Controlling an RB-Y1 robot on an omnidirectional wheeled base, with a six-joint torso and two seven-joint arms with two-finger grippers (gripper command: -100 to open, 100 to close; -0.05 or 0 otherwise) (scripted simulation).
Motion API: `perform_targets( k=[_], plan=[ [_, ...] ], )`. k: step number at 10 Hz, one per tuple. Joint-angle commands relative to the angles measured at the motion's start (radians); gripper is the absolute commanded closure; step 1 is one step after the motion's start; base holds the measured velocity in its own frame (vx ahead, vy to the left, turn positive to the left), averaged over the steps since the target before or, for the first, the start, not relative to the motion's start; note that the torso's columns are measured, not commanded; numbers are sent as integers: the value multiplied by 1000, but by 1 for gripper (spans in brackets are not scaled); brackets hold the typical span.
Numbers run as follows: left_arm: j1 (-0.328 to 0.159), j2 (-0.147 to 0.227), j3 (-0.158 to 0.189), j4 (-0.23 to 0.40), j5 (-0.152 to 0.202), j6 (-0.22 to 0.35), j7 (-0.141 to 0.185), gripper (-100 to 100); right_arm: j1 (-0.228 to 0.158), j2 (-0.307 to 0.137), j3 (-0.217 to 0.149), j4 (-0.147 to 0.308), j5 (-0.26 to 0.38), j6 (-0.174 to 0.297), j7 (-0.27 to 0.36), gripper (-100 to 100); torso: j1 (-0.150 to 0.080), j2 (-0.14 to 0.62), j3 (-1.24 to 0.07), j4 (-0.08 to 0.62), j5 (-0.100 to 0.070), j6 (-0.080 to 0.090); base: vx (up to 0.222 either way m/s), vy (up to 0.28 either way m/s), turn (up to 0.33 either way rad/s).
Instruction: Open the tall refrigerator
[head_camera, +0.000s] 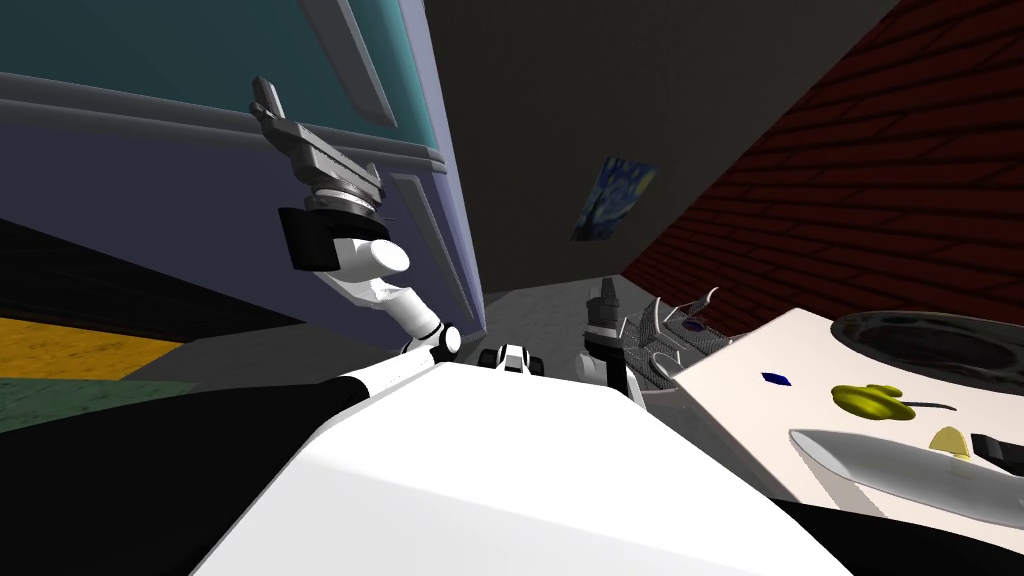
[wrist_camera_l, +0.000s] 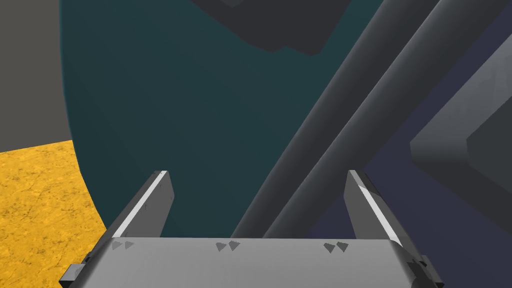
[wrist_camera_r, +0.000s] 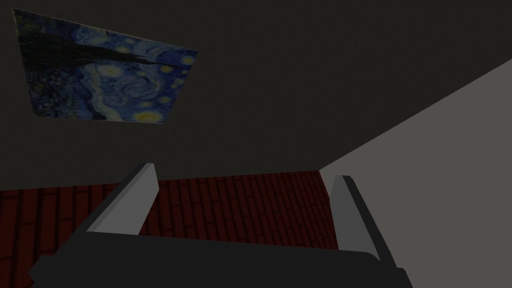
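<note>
Two tools, both spread wide and empty. Left tool (wrist_camera_l: 257, 200) is raised at the tall refrigerator (head_camera: 150, 50) on my left, with the grey band (wrist_camera_l: 320, 125) between the teal and purple doors lined up between its fingers. Right tool (wrist_camera_r: 245, 200) sits low by the worktop (head_camera: 780, 345) edge. Open floor (head_camera: 540, 310) lies between the refrigerator and the worktop. Sink (head_camera: 900, 318) basin is dark.

Home kitchen: tall refrigerator (head_camera: 150, 190), counter (head_camera: 770, 345) with sink (head_camera: 930, 340), brick wall (head_camera: 860, 170), painting (head_camera: 612, 200).
</note>
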Motion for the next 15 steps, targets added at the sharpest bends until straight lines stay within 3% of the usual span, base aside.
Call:
perform_targets(
  k=[1, 15],
  plan=[
    [-43, -6, 6, -14, -6, 22, 15, -100, 0, 0, 0, 0, 0, 0, 0, 0, -1, 0, 0, 1, -1, 0, 8, -20, -21],
    [-145, -5, 54, -28, -45, 114, 51, -100, 0, 0, 0, 0, 0, 0, 0, 0, -11, 0, -2, 5, -10, 4, 1, -22, -9]
  ],
)
